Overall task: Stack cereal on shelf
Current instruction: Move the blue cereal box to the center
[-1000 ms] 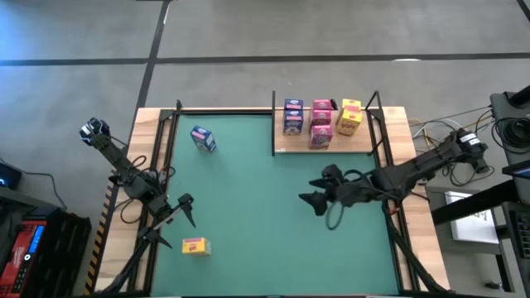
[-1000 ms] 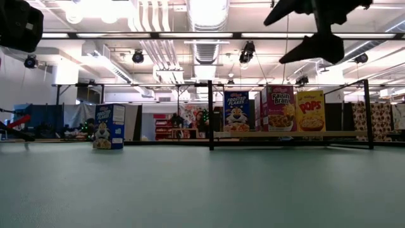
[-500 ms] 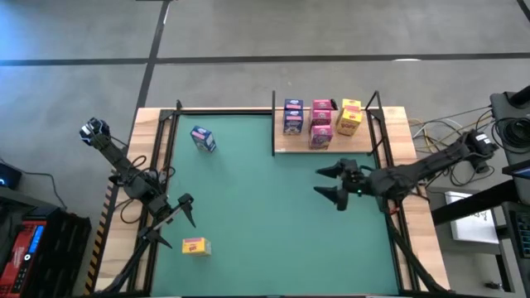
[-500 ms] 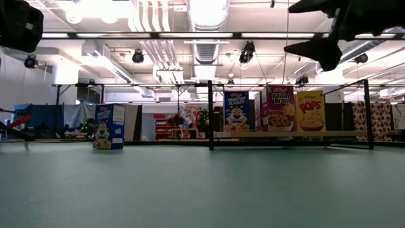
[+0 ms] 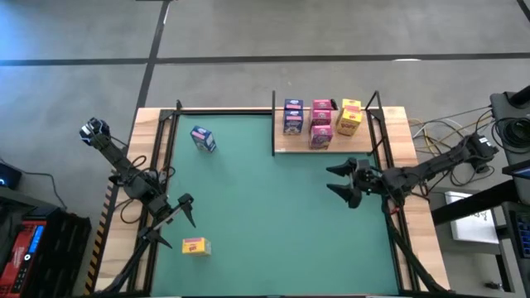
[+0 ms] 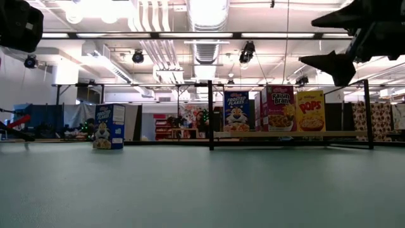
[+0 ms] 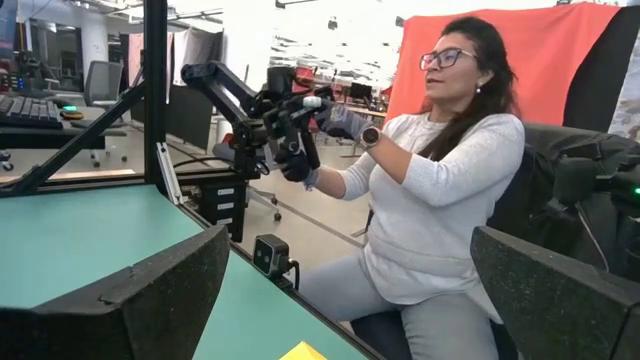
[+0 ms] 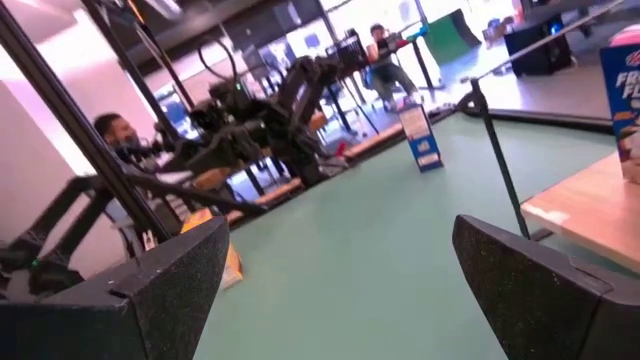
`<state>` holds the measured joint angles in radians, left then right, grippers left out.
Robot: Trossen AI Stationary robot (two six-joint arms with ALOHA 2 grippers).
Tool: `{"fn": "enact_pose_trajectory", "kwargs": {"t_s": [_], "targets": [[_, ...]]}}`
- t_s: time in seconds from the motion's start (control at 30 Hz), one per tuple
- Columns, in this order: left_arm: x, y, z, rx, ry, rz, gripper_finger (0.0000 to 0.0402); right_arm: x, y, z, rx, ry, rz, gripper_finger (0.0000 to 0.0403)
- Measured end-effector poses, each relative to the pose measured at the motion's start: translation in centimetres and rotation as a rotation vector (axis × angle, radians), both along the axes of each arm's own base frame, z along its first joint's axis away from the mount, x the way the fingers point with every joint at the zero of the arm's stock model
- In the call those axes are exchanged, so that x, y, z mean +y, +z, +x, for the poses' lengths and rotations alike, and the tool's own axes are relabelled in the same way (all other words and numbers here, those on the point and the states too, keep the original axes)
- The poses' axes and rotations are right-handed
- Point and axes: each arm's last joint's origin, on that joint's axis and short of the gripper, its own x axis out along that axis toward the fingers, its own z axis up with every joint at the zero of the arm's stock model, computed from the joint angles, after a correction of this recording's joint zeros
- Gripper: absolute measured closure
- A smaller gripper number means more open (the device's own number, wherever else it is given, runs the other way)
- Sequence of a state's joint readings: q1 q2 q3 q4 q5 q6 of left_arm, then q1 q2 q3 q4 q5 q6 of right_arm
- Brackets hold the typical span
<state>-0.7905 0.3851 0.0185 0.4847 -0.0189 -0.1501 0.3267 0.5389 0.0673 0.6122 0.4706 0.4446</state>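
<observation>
Cereal boxes, small printed cardboard cartons, stand in a row on the light-wood shelf board [image 5: 331,142] with thin black posts, at the mat's far right corner: a blue pair [image 5: 292,117], a magenta group [image 5: 321,124] and a yellow pair [image 5: 350,117]. The right gripper [image 5: 341,181], dark and two-fingered, hangs in the air just on the near side of that board, its fingers spread wide and holding nothing. Well off to its left, a lone blue box [image 5: 203,139] stands upright on the green mat [image 5: 265,223] near the far left edge. The left gripper [image 5: 187,208] waits at the mat's near left side, fingers likewise spread and empty, with a yellow box [image 5: 195,245] lying flat just nearer than it. Beyond the table a seated person [image 7: 440,190] handles a control arm.
</observation>
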Motion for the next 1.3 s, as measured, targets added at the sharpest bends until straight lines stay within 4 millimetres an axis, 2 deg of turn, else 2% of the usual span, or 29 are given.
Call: {"fn": "enact_pose_trajectory", "kwargs": {"t_s": [0.13,0.27,1.3], "targets": [[0.0,0.0,0.0,0.0,0.0,0.0,0.0003,-0.28,-0.7,-0.83,-0.039,-0.003,-0.021,0.003],[0.0,0.0,0.0,0.0,0.0,0.0,0.0003,-0.39,-0.44,-1.15,-0.064,-0.003,-0.021,0.003],[0.0,0.0,0.0,0.0,0.0,0.0,0.0003,-0.21,-0.8,-1.06,-0.032,0.048,-0.043,0.003]]}}
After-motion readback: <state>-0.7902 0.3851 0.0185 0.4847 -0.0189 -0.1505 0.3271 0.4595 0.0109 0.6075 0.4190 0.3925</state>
